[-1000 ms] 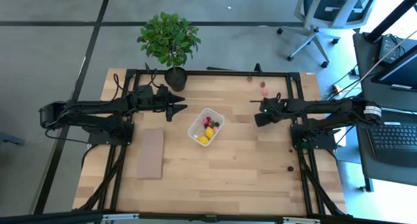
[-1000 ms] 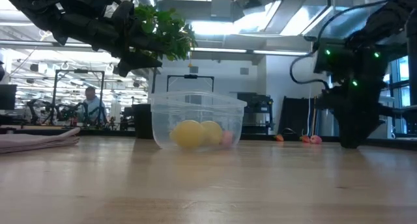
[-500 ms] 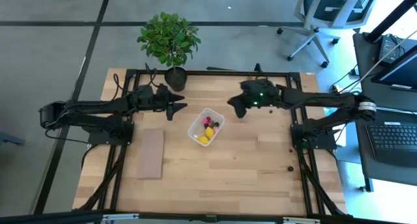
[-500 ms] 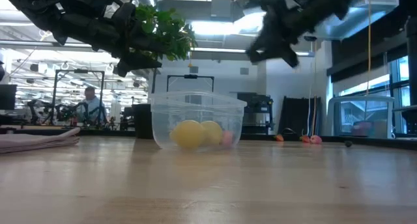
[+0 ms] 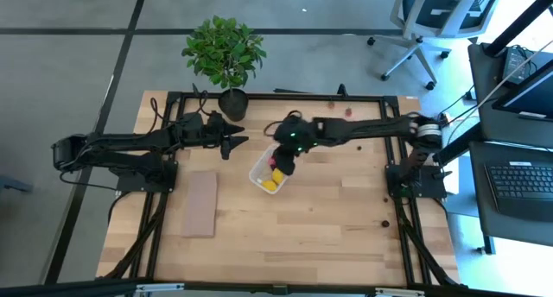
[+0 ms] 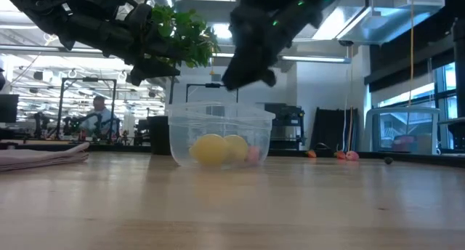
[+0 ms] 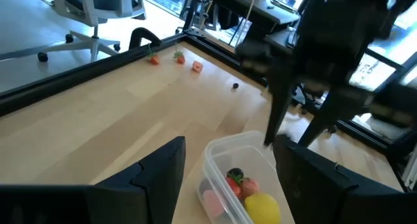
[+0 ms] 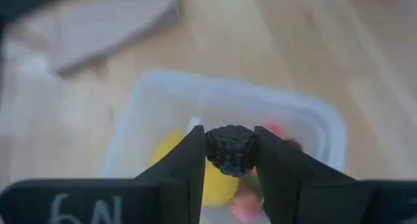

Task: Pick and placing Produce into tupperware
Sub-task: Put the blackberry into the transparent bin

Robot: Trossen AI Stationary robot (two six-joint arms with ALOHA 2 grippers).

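Observation:
The clear tupperware (image 5: pixel 262 178) stands mid-table with yellow (image 6: pixel 211 150), pink and red produce (image 7: pixel 242 183) inside. My right gripper (image 5: pixel 285 161) hangs above the tub's right half (image 6: pixel 247 81), slanting down, shut on a dark, bumpy berry (image 8: pixel 230 149). My left gripper (image 5: pixel 235 144) waits open and empty to the left of the tub, with the tub (image 7: pixel 218 155) showing between its fingers. A few more small produce pieces (image 7: pixel 178 55) lie on the table near its far right corner. My right gripper pinches the dark berry's two opposite sides (image 8: pixel 210 150) between its two fingertips (image 8: pixel 193 160). The fingers slant down from the table's right side. The berry is lifted clear, over the open tub (image 8: pixel 313 120).
A potted plant (image 5: pixel 223 51) stands at the far edge behind my left gripper. A folded pinkish-tan cloth (image 5: pixel 200 202) lies left of the tub. A small dark piece (image 5: pixel 385 223) lies near the right edge. A person (image 6: pixel 102 118) sits in the room beyond.
My right gripper has swept from the table's right side toward the left, rising and rolling its wrist, and now hangs over the tub. The tub and its contents have stayed put.

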